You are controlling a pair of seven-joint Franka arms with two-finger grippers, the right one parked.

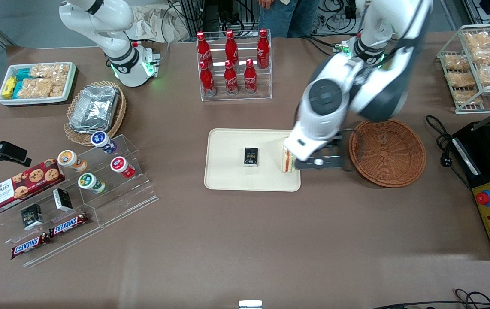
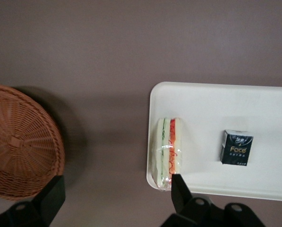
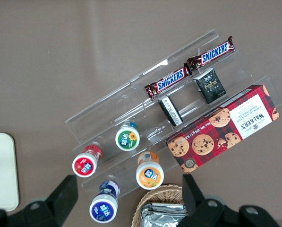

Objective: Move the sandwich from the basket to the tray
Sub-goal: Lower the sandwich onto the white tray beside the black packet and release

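1. the sandwich (image 2: 166, 152) stands on edge in the tray (image 2: 254, 101), right at its rim, under the released claw (image 2: 117, 191); one finger (image 2: 179, 189) seems to hang just above it.
2. a brush while lifting could tip it onto the desk (image 1: 245, 240).
3. the tray also holds a small black packet (image 2: 236, 147); the basket (image 2: 18, 146) beside the claw looks empty.

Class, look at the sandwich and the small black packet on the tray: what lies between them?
Only bare tray separates the sandwich from the black packet, clearest in the left wrist view. The open end effector hovers above the tray's edge.
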